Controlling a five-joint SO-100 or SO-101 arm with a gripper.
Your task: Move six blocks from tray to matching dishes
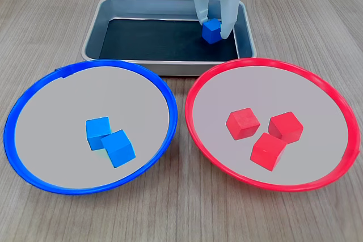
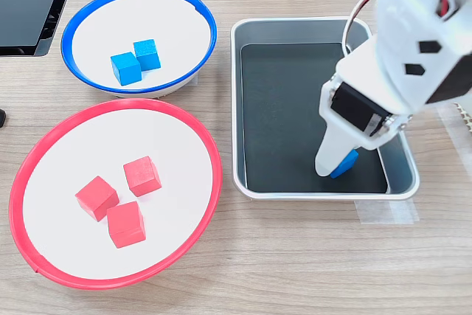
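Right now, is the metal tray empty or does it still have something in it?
Not empty. One blue block sits in the tray, with the hand closed around it. The other five blocks lie in the dishes.

I get bright, even light from overhead in both exterior views, sharp throughout. Shadows stay soft and short beneath the dishes' rims on the desk (image 1: 181, 213). The tray (image 2: 249, 31) metal shows a mild sheen, without harsh glare. No edge distortion shows.
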